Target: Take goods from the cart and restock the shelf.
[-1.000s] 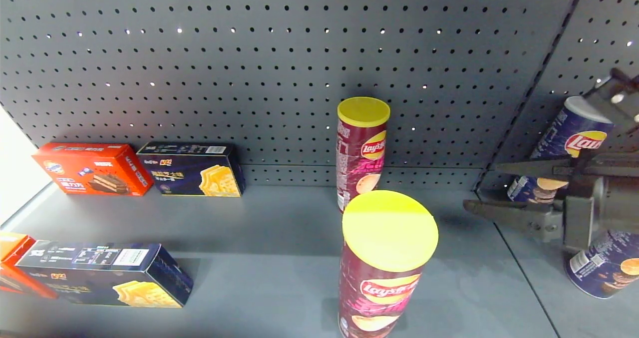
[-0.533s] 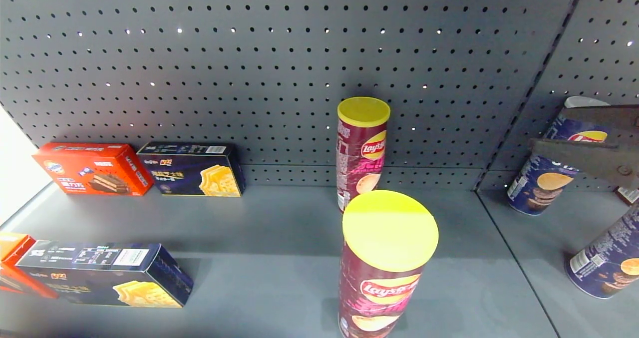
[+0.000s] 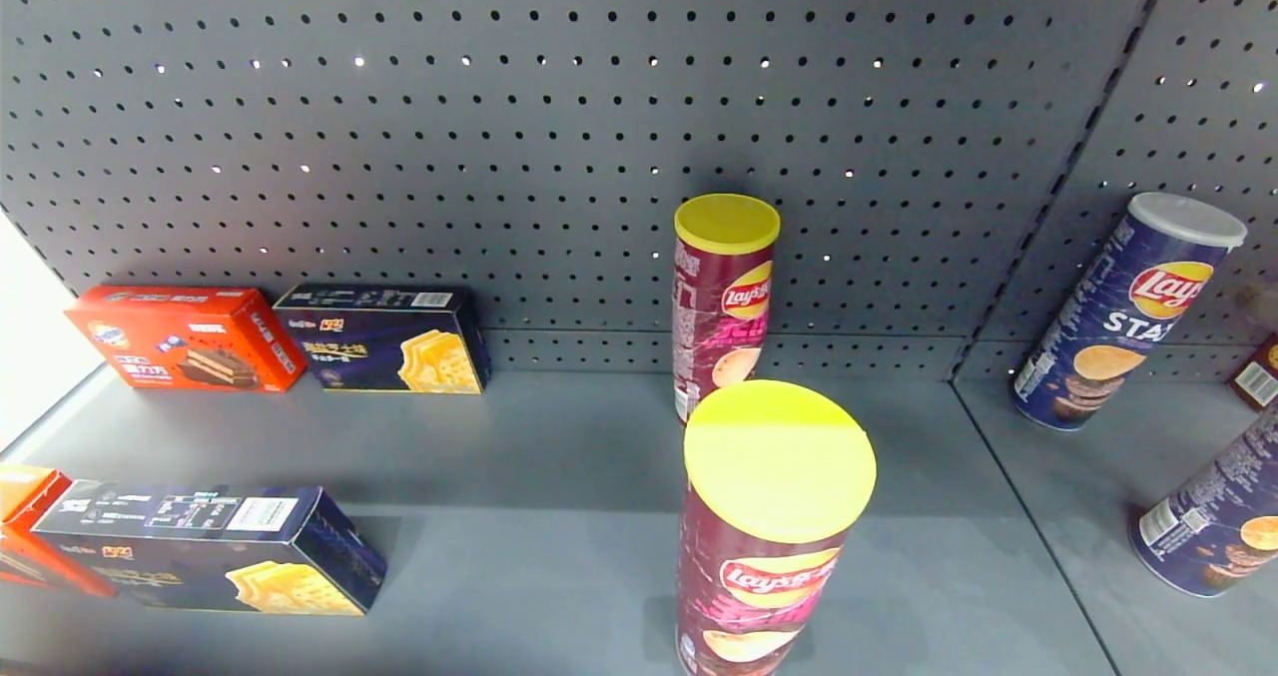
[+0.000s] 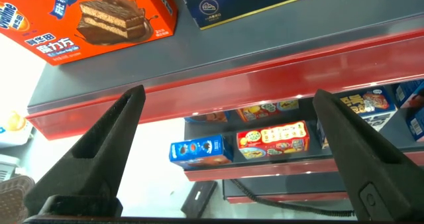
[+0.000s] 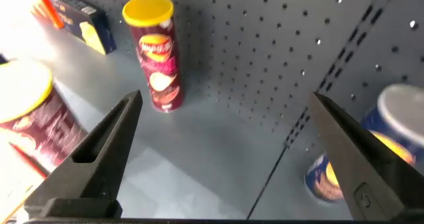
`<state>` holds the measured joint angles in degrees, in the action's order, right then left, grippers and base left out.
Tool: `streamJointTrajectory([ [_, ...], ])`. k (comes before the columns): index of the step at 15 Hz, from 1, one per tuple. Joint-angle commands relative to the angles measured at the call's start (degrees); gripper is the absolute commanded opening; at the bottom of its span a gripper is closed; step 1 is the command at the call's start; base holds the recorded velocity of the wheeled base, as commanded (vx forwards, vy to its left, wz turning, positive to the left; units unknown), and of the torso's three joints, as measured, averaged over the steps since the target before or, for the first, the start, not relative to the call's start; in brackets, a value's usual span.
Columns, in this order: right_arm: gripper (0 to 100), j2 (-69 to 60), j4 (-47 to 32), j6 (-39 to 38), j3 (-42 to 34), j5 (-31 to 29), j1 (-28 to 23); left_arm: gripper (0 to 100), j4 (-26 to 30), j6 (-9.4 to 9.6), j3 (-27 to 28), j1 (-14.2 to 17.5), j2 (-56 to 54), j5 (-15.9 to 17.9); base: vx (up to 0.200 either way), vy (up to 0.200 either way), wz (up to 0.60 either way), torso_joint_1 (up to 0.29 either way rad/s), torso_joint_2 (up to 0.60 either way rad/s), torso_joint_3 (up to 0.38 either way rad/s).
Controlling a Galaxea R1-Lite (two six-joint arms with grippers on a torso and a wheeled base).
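On the grey shelf (image 3: 559, 456) stand two maroon chip cans with yellow lids, one at the back (image 3: 726, 307) and one near the front (image 3: 769, 526). A blue chip can (image 3: 1128, 317) stands at the back right, with a second blue can (image 3: 1213, 526) nearer the front. My right gripper (image 5: 226, 99) is open and holds nothing; it faces the shelf, with the back maroon can (image 5: 159, 52) and a blue can (image 5: 391, 138) ahead. My left gripper (image 4: 228, 95) is open and holds nothing, below the shelf's red front edge (image 4: 232, 71).
Flat boxes lie on the shelf's left: an orange one (image 3: 185, 337) and a dark blue one (image 3: 384, 337) at the back, another dark blue one (image 3: 210, 546) in front. A grey pegboard (image 3: 499, 137) backs the shelf. Lower shelves carry small boxes (image 4: 271, 138).
My right gripper, open beside the back blue can a second ago, has drawn away to the right and out of the head view. The can stands where it was.
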<state>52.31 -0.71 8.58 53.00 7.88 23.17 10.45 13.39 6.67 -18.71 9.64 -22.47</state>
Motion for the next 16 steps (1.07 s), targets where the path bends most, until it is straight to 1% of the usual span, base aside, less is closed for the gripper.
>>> streamJointTrajectory([
  [1,100,-5.2,-0.3,-0.1,-2.4,0.1,-2.0,100,0.0,-0.03,0.0,0.0,0.1,0.0,0.0,0.0,0.0,0.0,0.0,0.0],
  [2,100,-6.5,-0.5,-0.1,-2.8,0.1,-3.0,100,0.0,-0.03,0.0,0.0,0.1,0.0,0.0,0.0,0.0,0.0,0.0,0.0],
  [4,100,-10.9,-0.6,-0.1,-5.1,0.1,-6.6,100,0.0,0.06,0.0,0.0,0.1,0.0,0.0,0.0,0.0,0.0,0.0,0.0],
  [6,100,-15.2,-0.7,-1.4,-7.6,0.1,-11.4,100,0.0,0.06,0.0,0.0,0.6,0.0,0.0,0.0,0.0,0.0,0.0,0.0],
  [7,100,-18.7,-0.7,-2.1,-10.0,0.1,-16.2,100,0.0,0.06,0.0,0.0,0.6,0.0,0.0,0.0,0.0,0.0,0.0,0.0],
  [8,100,-19.2,-0.7,-2.1,-10.4,0.1,-16.9,100,0.0,0.06,0.0,0.0,0.6,0.0,0.0,0.0,0.0,0.0,0.0,0.0],
  [9,100,-23.8,-0.8,-2.3,-14.2,0.2,-23.4,100,0.0,0.06,0.0,0.0,0.6,0.0,0.0,0.0,0.0,0.0,0.0,0.0],
  [10,100,-28.2,-0.7,-2.3,-19.5,-0.1,-28.3,100,0.0,0.06,0.0,0.0,0.4,0.0,0.0,0.0,0.0,0.0,0.0,0.0],
  [11,100,-30.1,-0.8,-2.4,-21.9,-0.7,-30.0,100,0.0,0.15,0.0,0.0,0.4,0.0,0.0,0.0,0.0,0.0,0.0,0.0],
  [12,100,-35.7,-1.0,-4.2,-30.2,-3.2,-33.5,100,0.0,0.5,0.0,0.1,-0.2,-0.2,0.0,0.0,0.0,0.0,0.0,0.0],
  [13,100,-40.0,-0.9,-6.5,-35.8,-3.2,-33.6,100,0.0,0.77,0.0,0.2,-0.8,-0.3,0.0,0.0,0.0,0.0,0.0,0.0],
  [14,100,-47.4,0.0,-10.1,-46.2,-4.0,-33.5,100,0.0,1.03,0.0,0.2,-1.5,-0.4,0.0,0.0,0.0,0.0,0.0,0.0],
  [15,100,-46.9,6.6,-11.3,-53.0,-6.4,-33.5,100,0.0,1.12,0.0,0.2,-1.6,-0.4,0.0,0.0,0.0,0.0,0.0,0.0],
  [16,100,-46.7,6.2,-12.6,-53.0,-9.9,-33.5,100,-0.1,1.12,0.0,0.2,-1.6,-0.4,0.0,0.0,0.0,0.0,0.0,0.0],
])
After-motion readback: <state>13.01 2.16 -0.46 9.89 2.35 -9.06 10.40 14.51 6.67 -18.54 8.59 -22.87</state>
